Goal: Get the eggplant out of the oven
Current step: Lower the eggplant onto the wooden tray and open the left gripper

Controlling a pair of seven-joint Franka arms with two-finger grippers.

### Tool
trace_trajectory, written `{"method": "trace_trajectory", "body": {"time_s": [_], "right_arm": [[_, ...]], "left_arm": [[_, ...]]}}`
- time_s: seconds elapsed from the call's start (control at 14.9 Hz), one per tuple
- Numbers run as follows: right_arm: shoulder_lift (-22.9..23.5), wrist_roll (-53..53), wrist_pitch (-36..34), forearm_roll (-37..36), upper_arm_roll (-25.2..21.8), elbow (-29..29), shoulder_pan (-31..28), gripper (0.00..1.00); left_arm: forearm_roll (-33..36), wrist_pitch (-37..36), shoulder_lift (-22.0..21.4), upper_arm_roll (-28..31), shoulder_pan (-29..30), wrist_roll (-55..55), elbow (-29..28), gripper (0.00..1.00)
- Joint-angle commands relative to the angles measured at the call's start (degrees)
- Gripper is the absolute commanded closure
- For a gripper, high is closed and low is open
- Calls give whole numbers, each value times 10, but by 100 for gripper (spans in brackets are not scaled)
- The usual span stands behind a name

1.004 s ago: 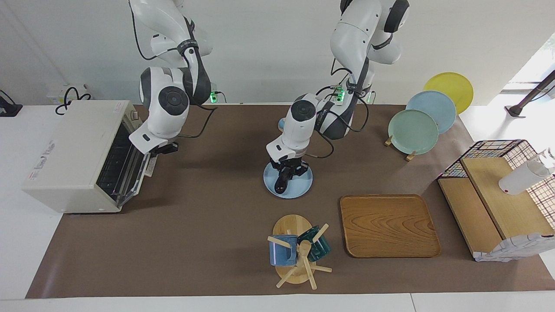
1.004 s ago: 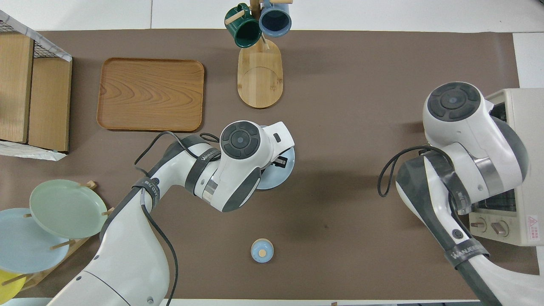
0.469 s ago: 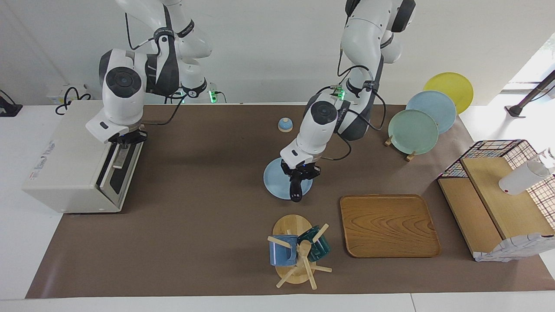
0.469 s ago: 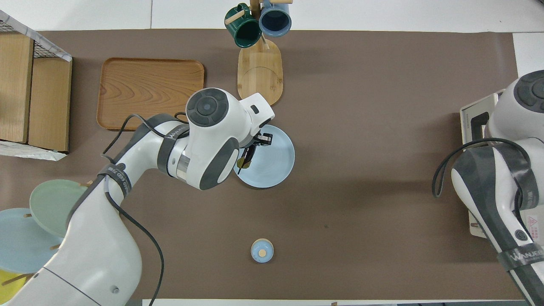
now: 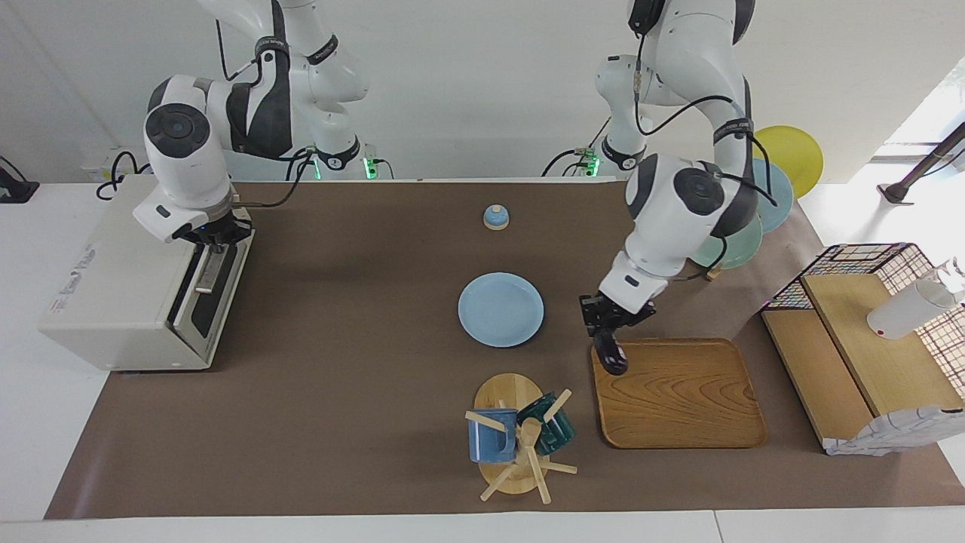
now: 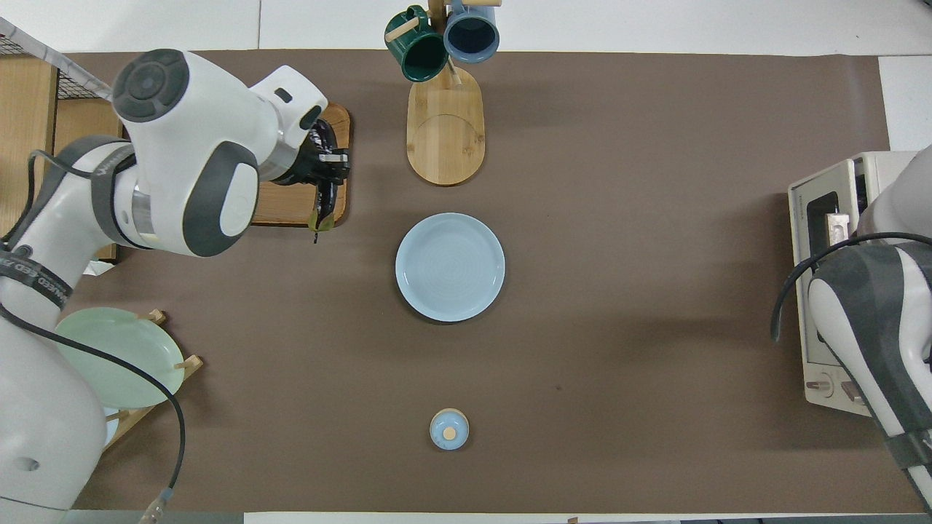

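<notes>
Eggplant (image 5: 609, 354) out of oven (image 5: 128, 279), hanging clenched in left pincer (image 5: 605, 326) over tray (image 5: 678, 396) corner. Best lowered slowly and laid flat on the wood before release. Right pincer (image 5: 213, 240) clenched at oven door.

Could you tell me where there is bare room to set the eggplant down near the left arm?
The wooden tray under the held eggplant is bare, as is the blue plate beside it. Brown mat between plate and oven is open. It is crowded at the mug rack and the wire basket.
</notes>
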Motion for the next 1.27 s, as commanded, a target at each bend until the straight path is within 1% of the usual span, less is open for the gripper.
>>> {"method": "trace_trajectory", "body": {"time_s": [0.0, 0.13, 0.2, 0.27, 0.33, 0.4, 0.47, 0.54, 0.6, 0.74, 0.8, 0.87, 0.94, 1.0, 1.14, 1.2], "right_arm": [[-30, -15, -27, 20, 5, -11, -4, 100], [-34, -15, -63, 65, 5, 31, -3, 100], [-34, -15, -72, 89, 4, 48, -4, 97], [-36, -15, -75, 106, 4, 60, -3, 87], [-36, -11, -79, 124, 4, 74, -3, 72], [-33, -10, -79, 138, 5, 87, -3, 52], [-31, -11, -78, 139, 5, 96, -2, 6], [-31, -10, -78, 140, 5, 101, -1, 0], [-30, -8, -78, 140, 6, 105, -1, 0], [-26, 1, -79, 144, 8, 111, -1, 0], [-13, 1, -81, 163, 6, 122, 0, 0], [-2, 2, -98, 172, 2, 139, 10, 0], [5, 7, -120, 171, -7, 160, 32, 0], [9, 15, -119, 171, -18, 166, 42, 0], [20, 18, -116, 171, -30, 174, 61, 0], [33, 18, -126, 169, -32, 197, 62, 0]], "left_arm": [[5, -8, 45, -3, 39, 16, 41, 100], [36, -1, 79, -4, 66, 24, 60, 100], [47, 19, 92, -4, 75, 24, 61, 100], [54, 45, 103, -4, 79, 24, 61, 100], [54, 70, 110, -3, 79, 24, 56, 100], [53, 83, 110, -4, 79, 24, 44, 100], [53, 83, 110, -4, 84, 24, 43, 100], [53, 86, 110, -4, 84, 24, 39, 100], [53, 91, 105, -3, 84, 24, 22, 100], [53, 93, 103, -3, 86, 26, 14, 100], [53, 93, 103, -3, 85, 27, 14, 100], [54, 92, 103, -3, 85, 27, 14, 100], [53, 92, 103, -3, 85, 27, 14, 85], [54, 88, 103, -3, 84, 29, 16, 1], [65, 70, 102, -3, 85, 39, 31, 0], [66, 50, 102, -3, 85, 39, 45, 0]]}}
